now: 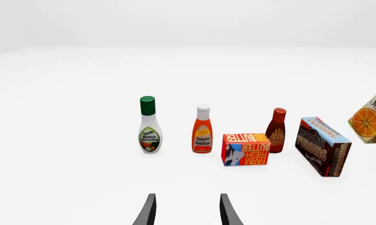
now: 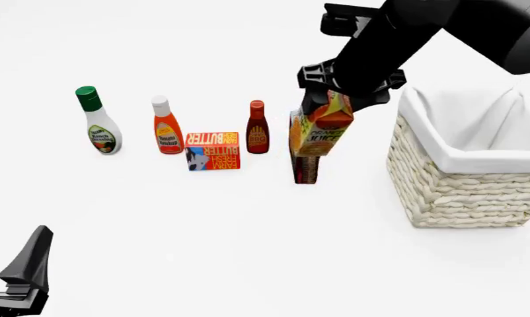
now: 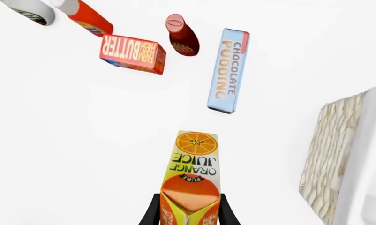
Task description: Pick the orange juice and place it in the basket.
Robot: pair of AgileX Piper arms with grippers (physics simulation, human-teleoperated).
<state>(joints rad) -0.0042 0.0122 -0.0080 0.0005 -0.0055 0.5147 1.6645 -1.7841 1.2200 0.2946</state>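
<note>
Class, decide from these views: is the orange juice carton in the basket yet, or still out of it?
Out. The right gripper holds the orange juice in the air beside the basket, not over it.

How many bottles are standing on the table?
3, in a row left of the basket: ranch dressing farthest left, ketchup next, dark red BBQ sauce behind the butter box. None seems hidden.

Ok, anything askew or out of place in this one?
Only the juice: it hangs tilted off the table in the right pincer, beside the basket. The bottles and boxes on the table look undisturbed; nothing spilled.
</note>
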